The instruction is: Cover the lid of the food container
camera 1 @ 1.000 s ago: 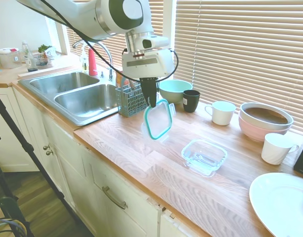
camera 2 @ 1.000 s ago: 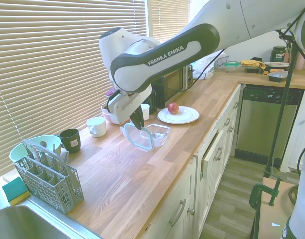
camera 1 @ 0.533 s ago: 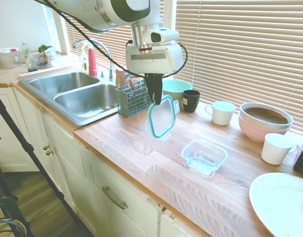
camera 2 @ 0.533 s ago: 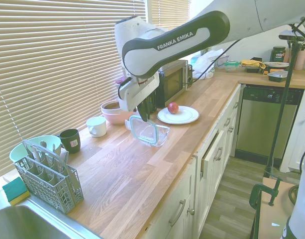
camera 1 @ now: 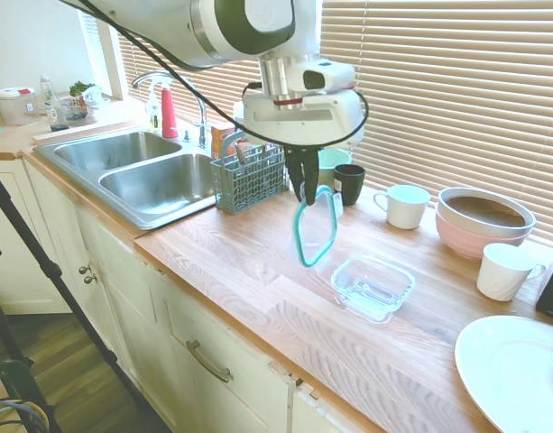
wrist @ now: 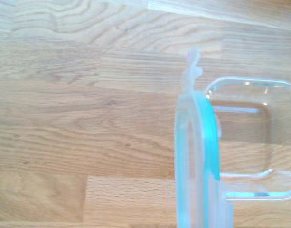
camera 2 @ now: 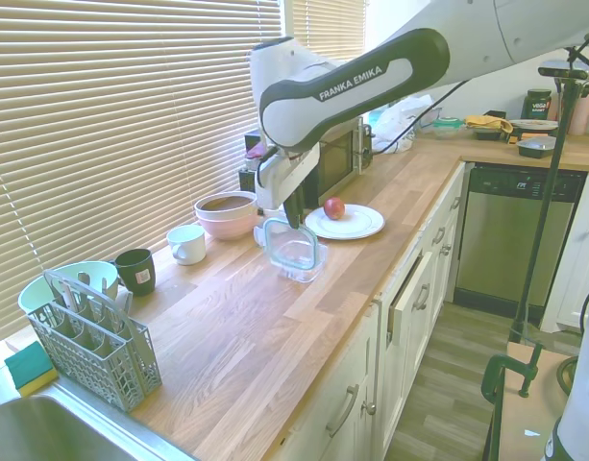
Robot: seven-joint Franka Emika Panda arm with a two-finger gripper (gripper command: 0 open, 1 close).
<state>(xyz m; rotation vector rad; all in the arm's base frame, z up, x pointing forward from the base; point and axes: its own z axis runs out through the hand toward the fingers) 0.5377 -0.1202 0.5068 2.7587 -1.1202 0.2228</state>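
jaws [camera 1: 305, 191] clamp lid [camera 1: 316, 226] (hanging upright) | above counter, beside food container [camera 1: 373, 286]

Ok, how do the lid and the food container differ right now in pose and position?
The lid hangs on edge in the air, gripped at its top by the gripper; the food container sits flat and open on the wooden counter. The lid has a teal rim and snap flaps; the food container is plain clear glass. The lid is beside the container, not yet over it. Both are clear rounded squares of similar size.

the lid [camera 2: 292, 247] hangs beside the food container [camera 2: 309, 269].
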